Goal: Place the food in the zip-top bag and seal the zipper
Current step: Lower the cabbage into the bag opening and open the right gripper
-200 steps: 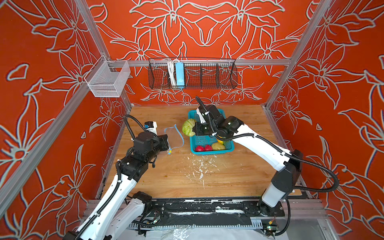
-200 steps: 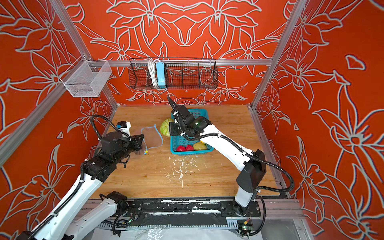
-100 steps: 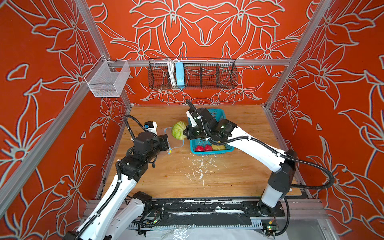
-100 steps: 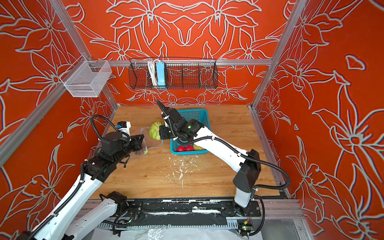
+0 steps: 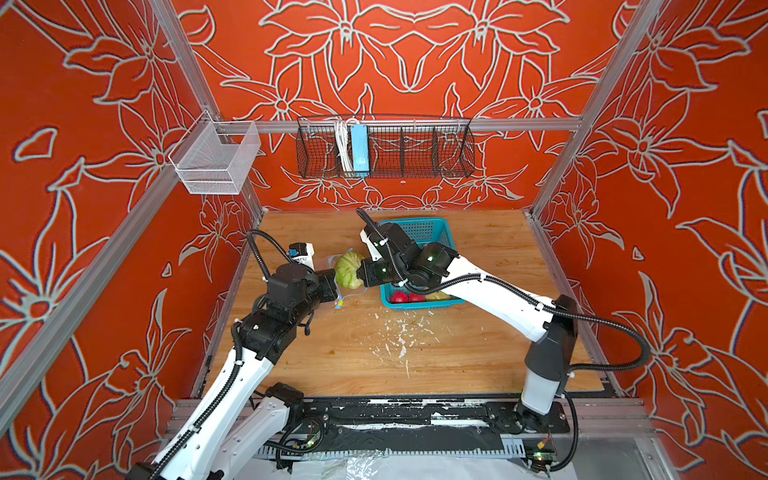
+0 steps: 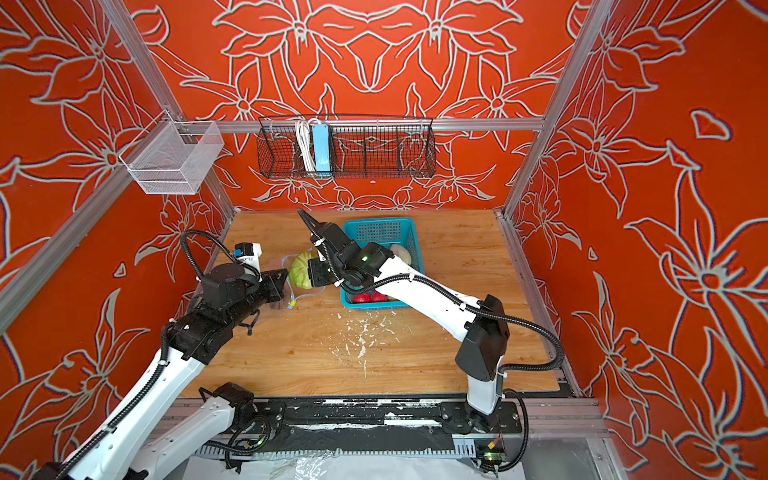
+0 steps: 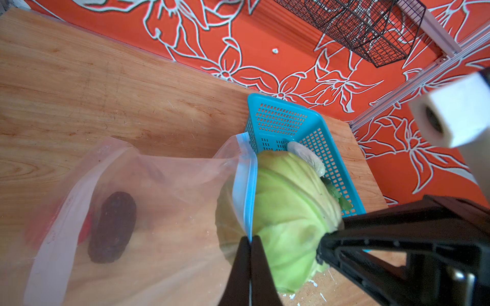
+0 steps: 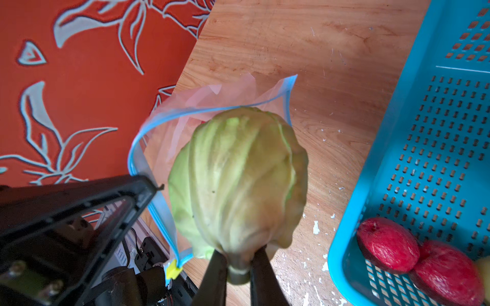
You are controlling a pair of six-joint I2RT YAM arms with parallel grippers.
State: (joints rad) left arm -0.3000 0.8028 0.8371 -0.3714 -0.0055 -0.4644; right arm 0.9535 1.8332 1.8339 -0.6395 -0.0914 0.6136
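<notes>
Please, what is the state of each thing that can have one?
zip-top bag, open, avocado inside.
zipper, unsealed.
cabbage, held, partly through the bag's mouth.
left gripper, shut on the bag's rim.
right gripper, shut on the cabbage stem.
teal basket, upright, red produce inside.

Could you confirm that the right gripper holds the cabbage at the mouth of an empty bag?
Not quite: the bag is not empty; the left wrist view shows a dark avocado inside it. The right gripper does hold the cabbage at its mouth.
</notes>
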